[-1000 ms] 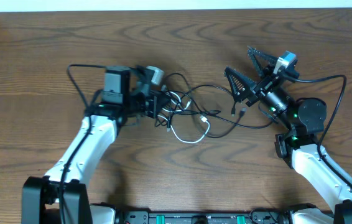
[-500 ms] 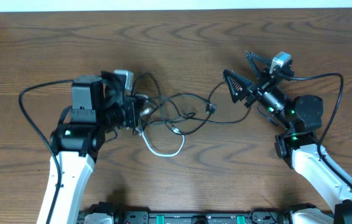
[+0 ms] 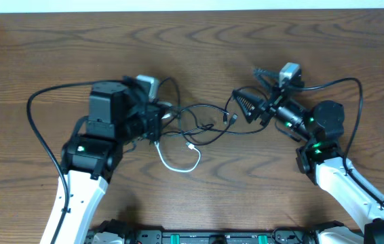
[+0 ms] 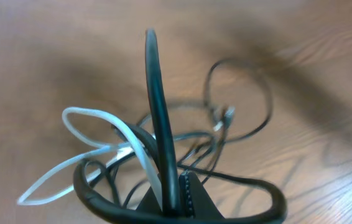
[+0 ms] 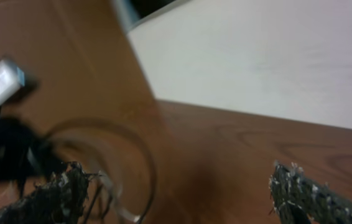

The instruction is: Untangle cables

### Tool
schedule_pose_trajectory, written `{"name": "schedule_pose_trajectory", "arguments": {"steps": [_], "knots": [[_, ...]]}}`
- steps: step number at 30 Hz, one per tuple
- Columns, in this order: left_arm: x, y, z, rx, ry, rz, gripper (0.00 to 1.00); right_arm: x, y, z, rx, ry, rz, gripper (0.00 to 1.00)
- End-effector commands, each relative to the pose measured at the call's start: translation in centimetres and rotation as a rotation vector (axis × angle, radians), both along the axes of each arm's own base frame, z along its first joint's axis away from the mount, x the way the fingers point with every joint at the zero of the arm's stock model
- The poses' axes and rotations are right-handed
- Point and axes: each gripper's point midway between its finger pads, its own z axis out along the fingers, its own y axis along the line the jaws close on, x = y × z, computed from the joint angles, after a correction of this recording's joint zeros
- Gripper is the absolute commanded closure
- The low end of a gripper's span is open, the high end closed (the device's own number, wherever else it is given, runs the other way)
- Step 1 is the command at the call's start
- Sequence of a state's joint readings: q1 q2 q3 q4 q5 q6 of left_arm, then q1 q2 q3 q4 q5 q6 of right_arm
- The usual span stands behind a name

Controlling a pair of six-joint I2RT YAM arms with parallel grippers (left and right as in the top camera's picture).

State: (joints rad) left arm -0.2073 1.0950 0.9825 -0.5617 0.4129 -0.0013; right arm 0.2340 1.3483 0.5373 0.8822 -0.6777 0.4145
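A tangle of thin black cables [image 3: 202, 127] lies at mid-table, with a white cable [image 3: 178, 167] looping out toward the front. My left gripper [image 3: 159, 122] is at the tangle's left end, shut on a black cable. In the left wrist view the gripper [image 4: 175, 198] pinches a black strand [image 4: 158, 106] that rises upright, with the white cable [image 4: 89, 116] to its left. My right gripper [image 3: 252, 89] is open and empty at the tangle's right end. In the blurred right wrist view its fingers [image 5: 58, 190] stand wide apart, with a blurred cable loop [image 5: 146, 163] by the left one.
A small plug end [image 3: 227, 117] hangs near the right gripper. One black strand [image 3: 260, 131] runs right under the right arm. The thicker arm cables [image 3: 39, 129] arc out at the left and at the right [image 3: 355, 88]. The table's far edge [image 3: 192, 9] meets a white wall.
The left gripper pulled the tangle leftward, then shifted back a little right. The right gripper, open throughout, moved left toward the tangle's right end.
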Motion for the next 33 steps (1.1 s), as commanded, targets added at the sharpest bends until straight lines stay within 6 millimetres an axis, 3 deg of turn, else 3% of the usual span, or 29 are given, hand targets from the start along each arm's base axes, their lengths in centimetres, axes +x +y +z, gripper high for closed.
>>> {"name": "schedule_pose_trajectory", "arguments": {"steps": [1,4,7,11,14,21,28,33], "knots": [[0.1,-3.6,4.1,-0.037,-0.155,-0.133,0.92,-1.3,1.5,0.1,-0.060,-0.083,0.079,0.08],[-0.8,-5.5,4.5,0.032,-0.243,-0.272,0.93,-1.3,1.6,0.3,-0.071,-0.111,0.080,0.09],[-2.7,-6.4,2.8,0.189,-0.294,-0.458,0.92,-1.3,1.5,0.6,-0.072,-0.128,0.076,0.08],[-3.6,-3.7,-0.5,0.531,-0.292,-0.566,0.92,-1.3,1.5,0.6,-0.085,-0.148,0.074,0.08],[-2.3,-1.1,-0.7,0.696,-0.286,-0.478,0.93,-1.3,1.5,0.7,-0.085,-0.152,0.072,0.07],[0.0,-1.4,1.6,0.721,-0.418,-0.426,0.93,-1.5,1.8,-0.4,-0.093,-0.097,0.097,0.08],[2.3,-2.7,5.3,0.729,-0.620,-0.399,0.93,-4.9,3.4,-1.1,-0.089,-0.066,0.321,0.11],[2.6,-3.2,6.2,0.717,-0.662,-0.394,0.93,-6.2,3.8,-1.0,-0.088,-0.077,0.395,0.08]]}}
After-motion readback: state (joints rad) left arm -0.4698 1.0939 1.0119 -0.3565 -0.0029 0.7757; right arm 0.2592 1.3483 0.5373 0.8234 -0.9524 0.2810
